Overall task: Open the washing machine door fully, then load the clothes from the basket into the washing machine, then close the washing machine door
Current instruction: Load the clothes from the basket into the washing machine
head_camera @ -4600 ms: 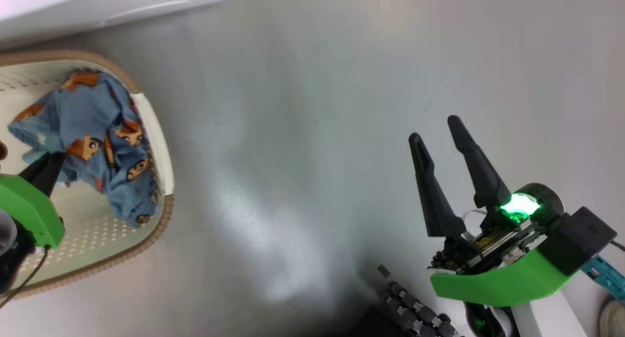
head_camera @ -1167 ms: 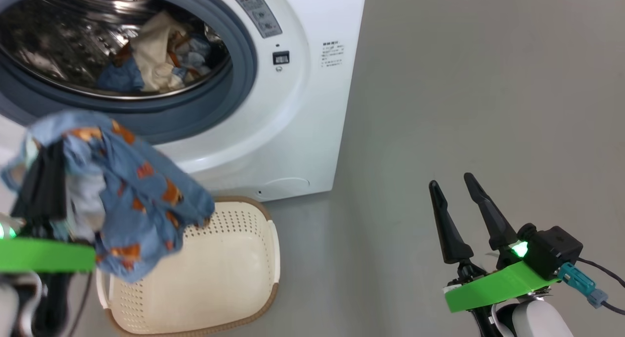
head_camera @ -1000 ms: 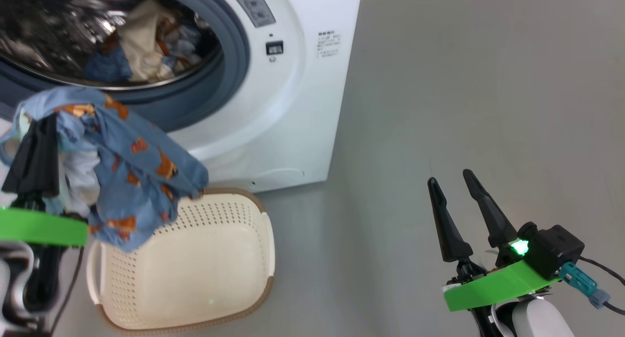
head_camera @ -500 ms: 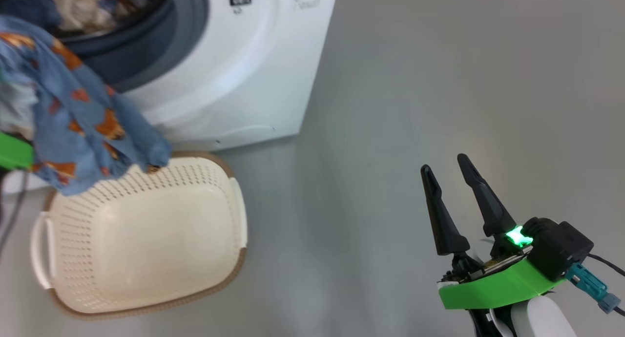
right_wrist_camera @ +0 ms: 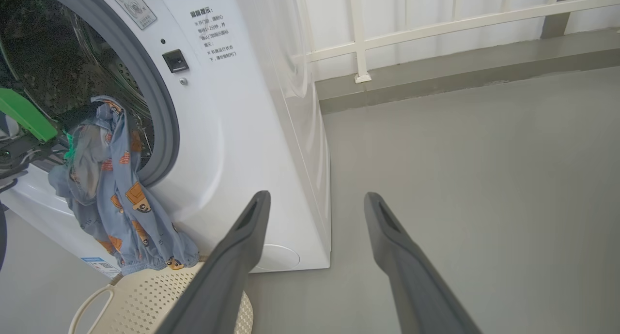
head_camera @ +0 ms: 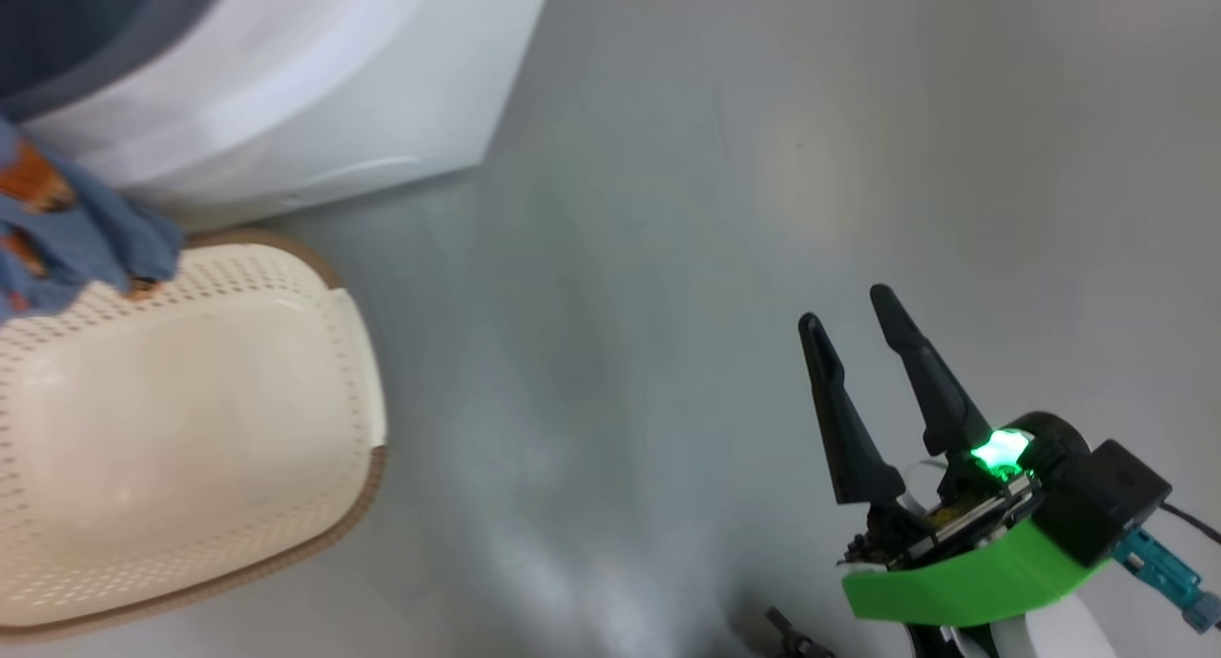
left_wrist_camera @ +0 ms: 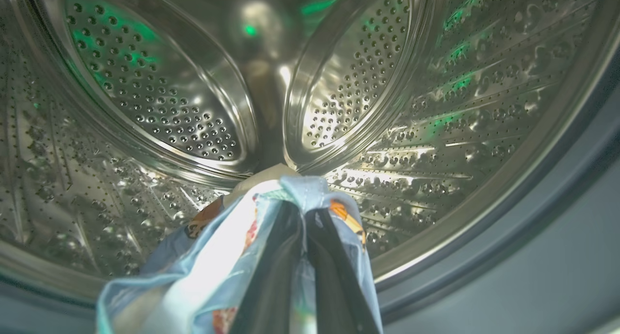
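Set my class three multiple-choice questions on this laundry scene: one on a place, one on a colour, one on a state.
1. Where does the left pincer hold the garment?
A. on a shelf
B. at the mouth of the washer's drum
C. flat on the floor

2. The basket's rim is:
A. brown
B. red
C. black

3. The right pincer is:
A. shut on the garment
B. shut on a handle
C. open and empty

Answers:
1. B: the left wrist view looks into the drum past the pinched cloth.
2. A: a brown band edges the cream basket.
3. C: its fingers stand apart with nothing between them.
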